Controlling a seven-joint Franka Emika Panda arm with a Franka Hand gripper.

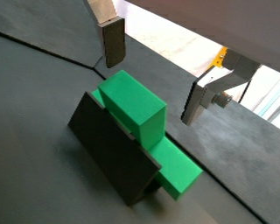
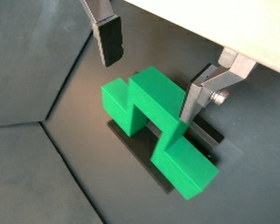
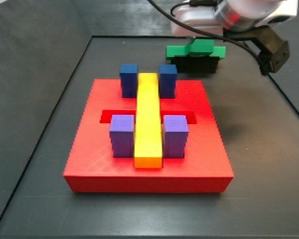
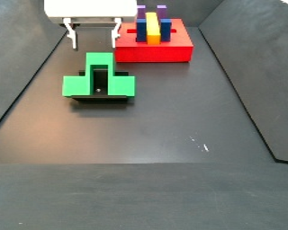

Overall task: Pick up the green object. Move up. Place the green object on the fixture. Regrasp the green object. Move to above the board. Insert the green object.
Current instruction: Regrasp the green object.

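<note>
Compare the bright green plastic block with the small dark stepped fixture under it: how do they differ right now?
The bright green plastic block is vivid green; the dark fixture is nearly black. The block lies on top and overhangs the fixture, which sits on the floor. The block's notched shape shows fully; the fixture is mostly hidden. Neither is held: the open gripper hangs above them.

wrist views close above green object (image 1: 140,131), side views face oppositely
</note>
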